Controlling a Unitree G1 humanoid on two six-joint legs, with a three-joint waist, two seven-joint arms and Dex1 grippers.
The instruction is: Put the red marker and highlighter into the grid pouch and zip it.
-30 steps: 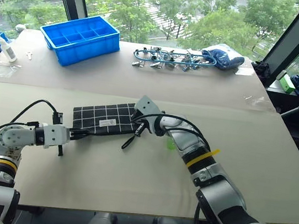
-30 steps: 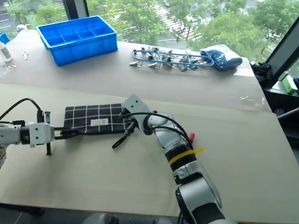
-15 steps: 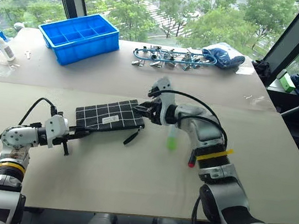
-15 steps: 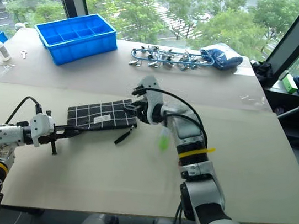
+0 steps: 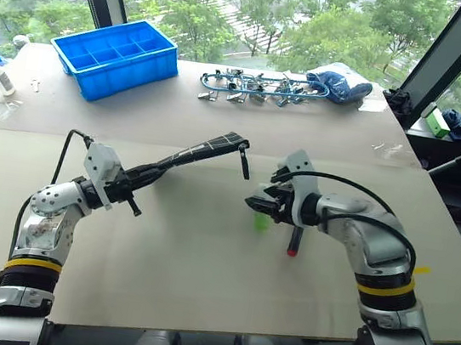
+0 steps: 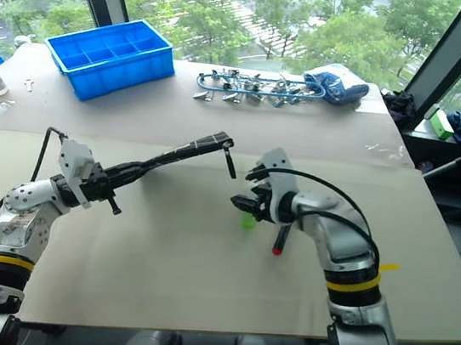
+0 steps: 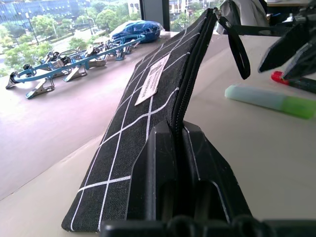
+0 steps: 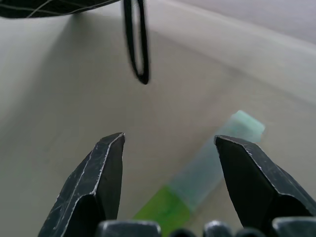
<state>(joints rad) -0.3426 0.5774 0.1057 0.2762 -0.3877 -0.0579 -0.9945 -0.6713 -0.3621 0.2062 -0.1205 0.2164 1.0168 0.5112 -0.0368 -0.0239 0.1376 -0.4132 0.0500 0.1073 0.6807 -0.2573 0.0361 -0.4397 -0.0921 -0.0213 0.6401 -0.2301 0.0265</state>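
Note:
My left gripper (image 5: 138,180) is shut on one end of the grid pouch (image 5: 199,153) and holds it in the air, turned on edge with the zipper side up. Its pull loop (image 5: 243,162) dangles from the far end. My right gripper (image 5: 254,203) stands open with nothing between its fingers, just above the table and apart from the pouch. The highlighter (image 5: 262,222) lies right below it, and it also lies between the open fingertips in the right wrist view (image 8: 202,180). The red marker (image 5: 294,240) lies on the table beside the highlighter, under my right forearm.
A blue compartment tray (image 5: 113,57) stands at the back left. A row of metal clips (image 5: 255,88) and a blue bag (image 5: 339,83) lie along the back edge. A white bottle (image 5: 0,73) is at the far left.
My right gripper opened, let go of the pouch's end and drew back to the right over the highlighter. My left gripper lifted the pouch off the table and rolled it onto its edge.

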